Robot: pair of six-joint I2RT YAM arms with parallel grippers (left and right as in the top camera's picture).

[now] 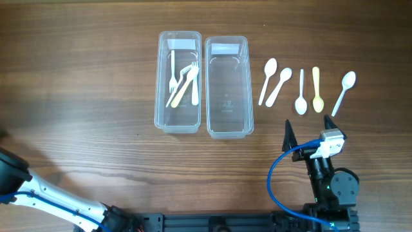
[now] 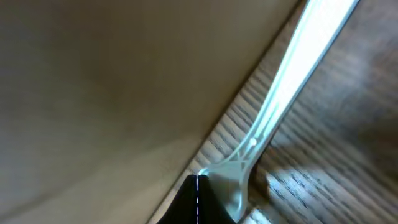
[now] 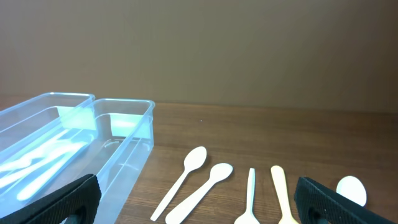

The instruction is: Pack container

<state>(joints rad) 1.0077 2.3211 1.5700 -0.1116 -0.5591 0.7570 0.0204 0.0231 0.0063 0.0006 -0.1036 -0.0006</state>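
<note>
Two clear plastic containers stand side by side. The left container [image 1: 162,96] holds several white forks [image 1: 183,80]; the right container [image 1: 226,125] looks empty. Several spoons lie in a row to their right, from a white spoon [image 1: 267,80] to another white one [image 1: 343,92], with a yellowish spoon [image 1: 317,90] among them. My right gripper [image 1: 309,127] is open and empty, just in front of the spoons; in the right wrist view [image 3: 199,202] spoons [image 3: 186,177] lie between its fingers, farther ahead. My left gripper [image 2: 198,199] is shut, low over the wood.
The left arm [image 1: 58,200] lies along the bottom-left table edge. In the left wrist view a pale translucent bar [image 2: 280,93] runs from the fingertips to the upper right; I cannot tell what it is. A blue cable [image 1: 273,180] loops beside the right arm.
</note>
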